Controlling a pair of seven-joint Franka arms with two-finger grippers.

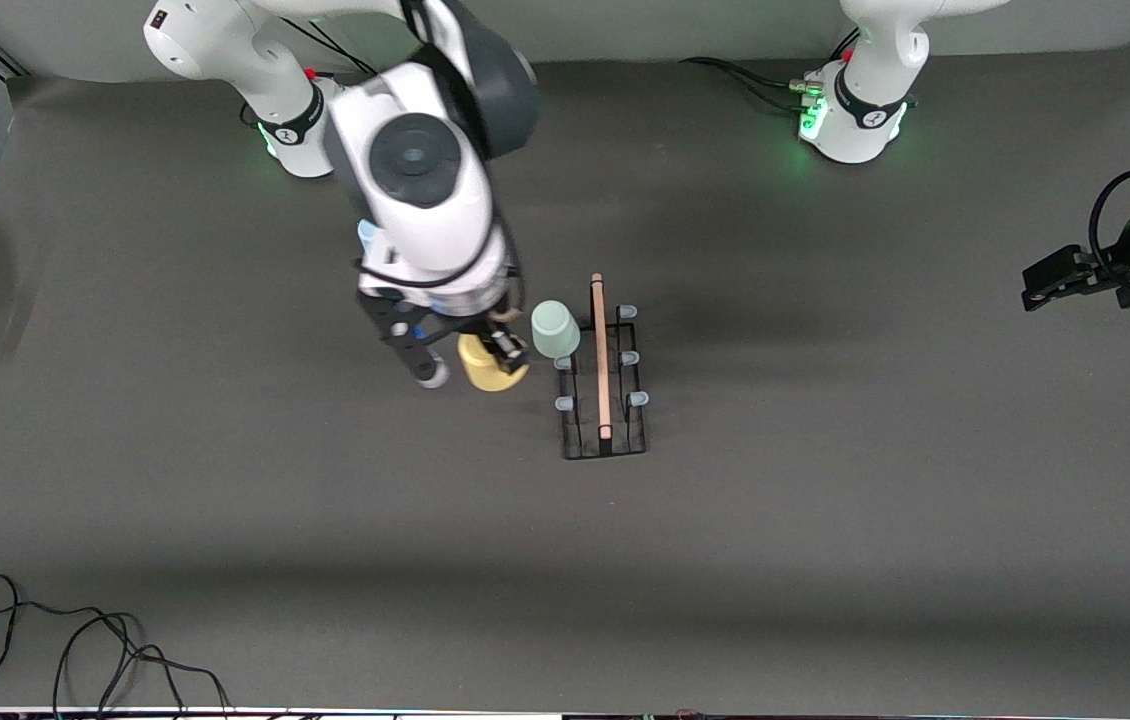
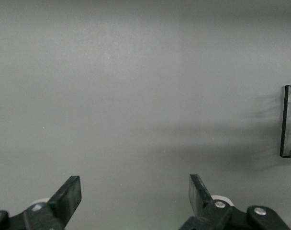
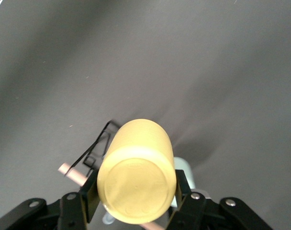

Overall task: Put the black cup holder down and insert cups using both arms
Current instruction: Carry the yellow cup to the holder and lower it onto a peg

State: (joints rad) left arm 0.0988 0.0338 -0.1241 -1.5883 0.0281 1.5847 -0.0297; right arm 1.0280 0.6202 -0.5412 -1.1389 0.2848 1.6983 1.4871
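The black cup holder (image 1: 603,375) stands mid-worktop, green cup (image 1: 555,329) already on 1 peg. Right tool (image 1: 505,352) grips the yellow cup (image 1: 488,366) beside it; next, tip it onto a free peg. Left tool (image 2: 135,201) waits, spread wide

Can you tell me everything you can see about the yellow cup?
The yellow cup is small, plain and tapered, and looks like smooth plastic. The right gripper is shut on its sides and holds it tipped, its flat round base toward the wrist camera. It hangs beside the black cup holder, close to the pale green cup already sitting on a peg. Only the gripper touches it.
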